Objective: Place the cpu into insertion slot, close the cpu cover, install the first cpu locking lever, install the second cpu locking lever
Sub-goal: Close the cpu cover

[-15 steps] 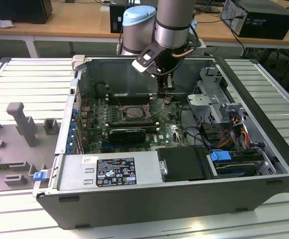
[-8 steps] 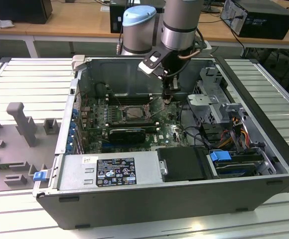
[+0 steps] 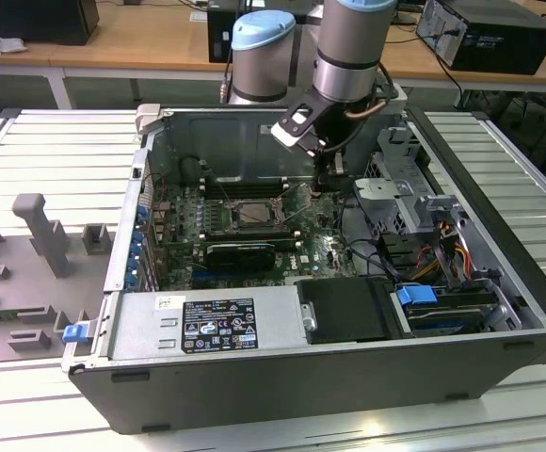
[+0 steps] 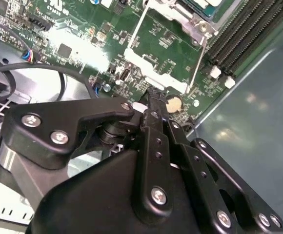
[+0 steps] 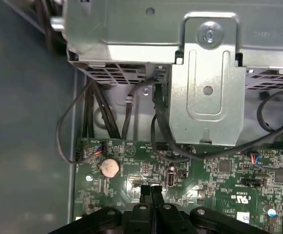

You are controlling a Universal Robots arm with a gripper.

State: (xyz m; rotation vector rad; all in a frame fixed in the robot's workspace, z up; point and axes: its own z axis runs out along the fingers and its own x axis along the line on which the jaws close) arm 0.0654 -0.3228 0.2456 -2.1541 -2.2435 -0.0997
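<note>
Pinching fully together with nothing between the tips, my claw (image 5: 151, 191) hangs low over the green motherboard (image 5: 219, 185), just beside the round coin cell battery (image 5: 109, 167) and close above the small board parts. In the second wrist view the tips sit next to a silvery metal bar (image 4: 153, 73). From it the two thin side arms of the raised cpu cover run back toward the insertion slot (image 3: 254, 213), which lies toward the exterior view's left of me, alongside the long black memory slots (image 4: 244, 34). The cpu cover (image 4: 185, 17) stands open, swung away from that socket, and the pale patch inside it I take to be the cpu (image 4: 204, 3), seated in the slot, though little of it shows. Whether either lever is hooked down I cannot tell. I judge closing the cpu cover to be the step in hand. To do it well I would use my closed tips as a blunt pusher, meeting the cover squarely near its free end. I would swing it up and over toward the socket so it closes on the cpu, without skidding onto the battery or the fine components. Farther out, black cables (image 5: 161, 122) hang from the metal drive cage (image 5: 207, 92) inside the open computer case (image 3: 348, 377), and my wrist should stay clear of them.
</note>
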